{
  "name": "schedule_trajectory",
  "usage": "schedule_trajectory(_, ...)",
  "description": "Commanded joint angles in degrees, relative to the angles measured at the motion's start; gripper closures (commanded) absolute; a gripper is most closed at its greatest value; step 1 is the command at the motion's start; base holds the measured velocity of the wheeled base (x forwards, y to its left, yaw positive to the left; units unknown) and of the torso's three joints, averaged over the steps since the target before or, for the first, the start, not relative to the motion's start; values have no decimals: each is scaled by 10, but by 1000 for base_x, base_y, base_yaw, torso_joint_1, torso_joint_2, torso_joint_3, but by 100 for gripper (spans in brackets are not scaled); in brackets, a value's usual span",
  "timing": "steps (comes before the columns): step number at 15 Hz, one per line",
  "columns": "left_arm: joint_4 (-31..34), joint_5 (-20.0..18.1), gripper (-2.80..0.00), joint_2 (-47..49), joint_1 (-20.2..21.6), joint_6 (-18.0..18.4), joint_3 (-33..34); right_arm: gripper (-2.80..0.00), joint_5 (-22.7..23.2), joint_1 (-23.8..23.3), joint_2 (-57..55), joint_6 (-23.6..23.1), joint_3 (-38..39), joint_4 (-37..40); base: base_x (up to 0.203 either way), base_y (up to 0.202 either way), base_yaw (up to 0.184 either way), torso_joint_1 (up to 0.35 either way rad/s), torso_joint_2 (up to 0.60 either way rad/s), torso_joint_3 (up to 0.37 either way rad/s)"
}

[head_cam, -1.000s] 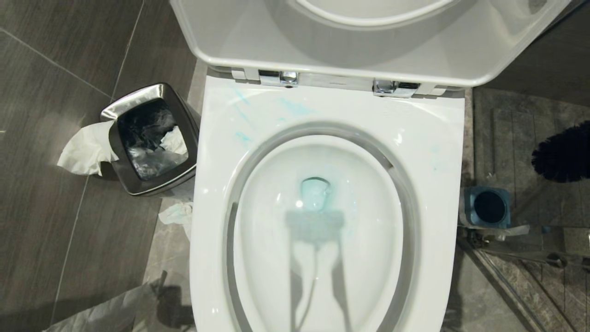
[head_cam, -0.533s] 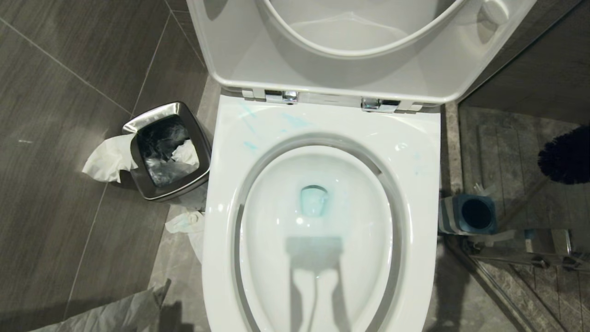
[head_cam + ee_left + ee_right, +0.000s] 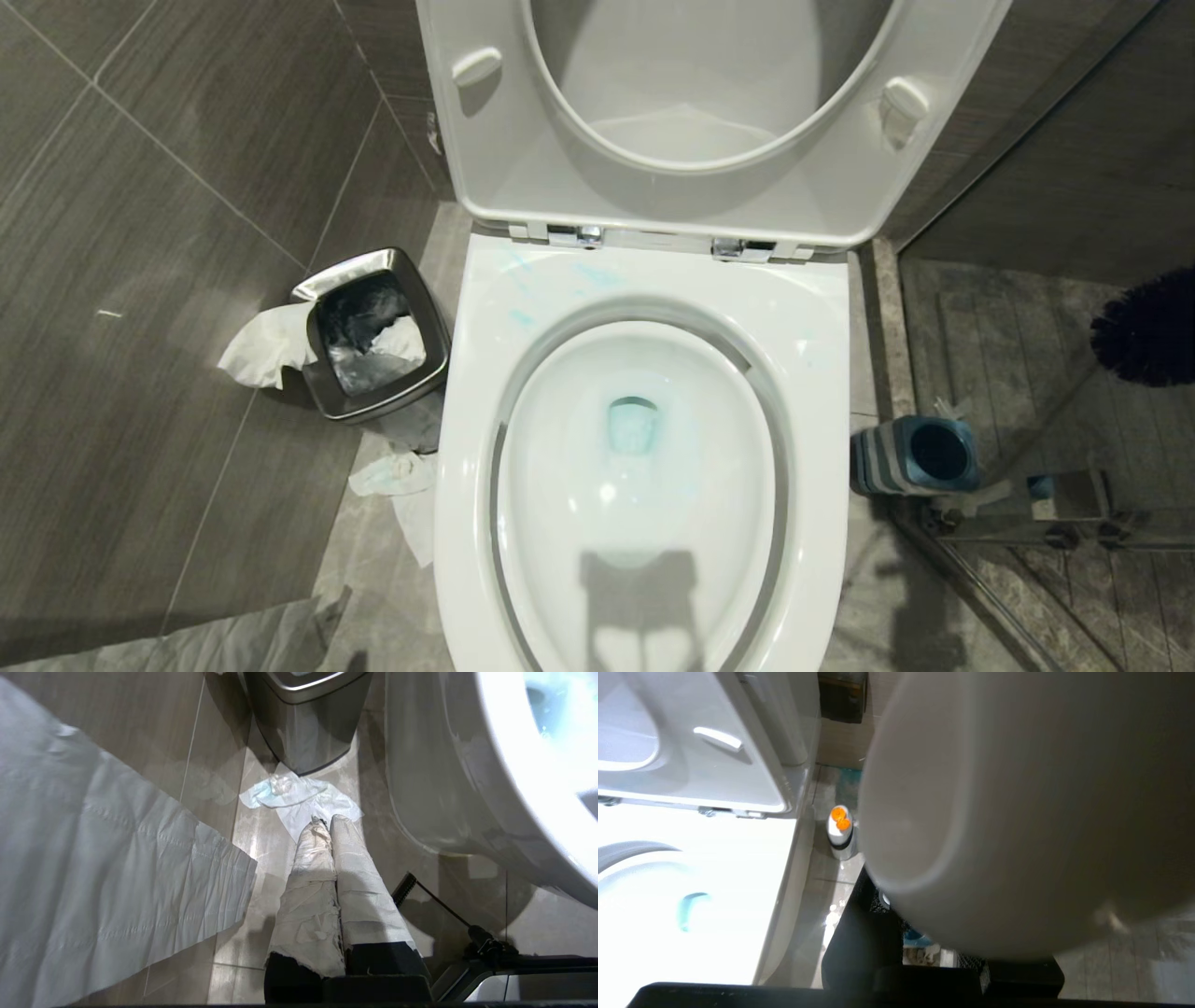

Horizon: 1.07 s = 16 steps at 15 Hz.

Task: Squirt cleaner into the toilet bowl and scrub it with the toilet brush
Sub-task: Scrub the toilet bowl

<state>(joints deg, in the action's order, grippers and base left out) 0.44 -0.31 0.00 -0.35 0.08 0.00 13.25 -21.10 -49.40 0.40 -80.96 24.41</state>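
Left gripper parked low by the floor beside the toilet bowl, paper-wrapped fingers pressed together, tips aimed at a crumpled tissue and the waste bin beyond it; a broad white sheet lies alongside. Right gripper is out of the head view. In its wrist view it pinches the toilet brush, whose blurred whitish knob end points back at the camera and hides most of the frame, fingertips included. Bowl's long axis runs straight away from the robot: near rim cut off, seat and lid raised at the far end. The cleaner tints the drain water turquoise, with thin smears on the far left rim. Holder stands upright on the floor, just right of the bowl, hole up. Dark bristle head sits beyond it, cut by the right frame edge; the handle is barely visible there. An orange-capped bottle stands by the tank base.
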Motion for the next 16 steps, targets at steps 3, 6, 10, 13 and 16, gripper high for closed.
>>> schedule_trajectory(3, 0, 0, 0, 1, 0, 0, 1, 0, 6, 0, -5, 1, -22, 34, 0, 0, 0, 1, 3, 205)
schedule_trajectory(6, 0, 0, 0, 1, 0, 0, 1, 0, 7, 0, -10, 1, -23, 41, 0, 0, 0, 1, 1, 205)
schedule_trajectory(10, 0, 0, 0, 1, 0, -2, 1, 0, 19, 0, -23, 2, -57, 100, 0, 0, 0, 4, 2, 202)
schedule_trajectory(13, 0, 0, 0, 1, 0, -2, 1, 0, 21, 0, -37, 2, -60, 99, 0, 0, 0, 4, 3, 204)
schedule_trajectory(16, 0, 0, 0, 1, 0, -3, 1, 0, 21, 0, -57, 2, -71, 98, 0, 0, 0, 4, 2, 196)
